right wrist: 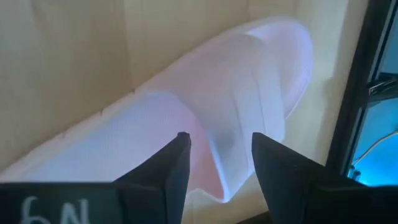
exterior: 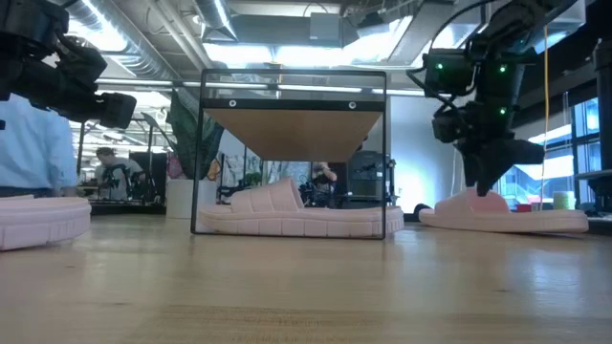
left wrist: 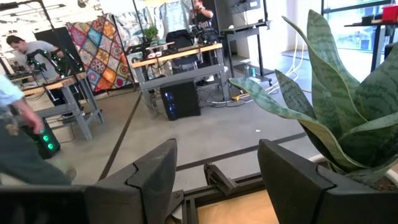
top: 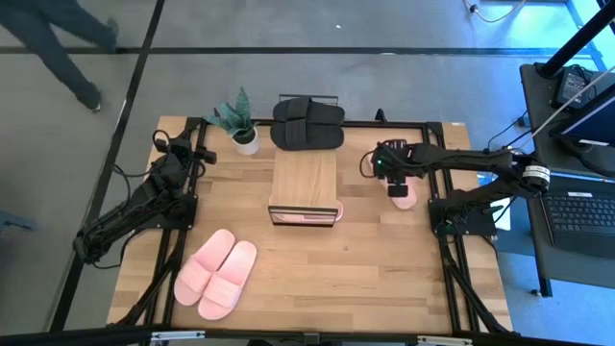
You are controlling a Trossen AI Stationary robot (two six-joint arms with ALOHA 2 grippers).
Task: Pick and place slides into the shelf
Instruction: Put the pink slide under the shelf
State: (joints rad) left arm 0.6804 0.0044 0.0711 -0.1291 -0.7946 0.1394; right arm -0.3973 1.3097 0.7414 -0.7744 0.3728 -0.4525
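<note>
The shelf (top: 303, 183) stands mid-table, and one pink slide (exterior: 296, 215) lies under its top board. A pair of black slides (top: 307, 125) lies on top of the shelf's far end. A pink pair (top: 216, 274) lies sole-down at the near left. A single pink slide (top: 407, 195) lies flat on the table to the right of the shelf. My right gripper (right wrist: 217, 149) stands open over this slide, pointing steeply down, with one finger over the footbed and one over the strap. My left gripper (left wrist: 217, 180) is open and level at the far left, beside the plant. My right gripper has its fingertips (exterior: 488, 186) right at the strap (right wrist: 249, 93) of the single pink slide, coming from above. I cannot tell whether they touch it. The strap's edge runs through the gap between the fingers, unpinched, and the slide rests flat on the table.
A potted plant (top: 240, 125) in a white pot stands at the far left by the black slides. Black frame rails (top: 447, 240) run along the table's right side. Bare wood lies in front of the shelf. A person walks on the floor beyond the far left corner.
</note>
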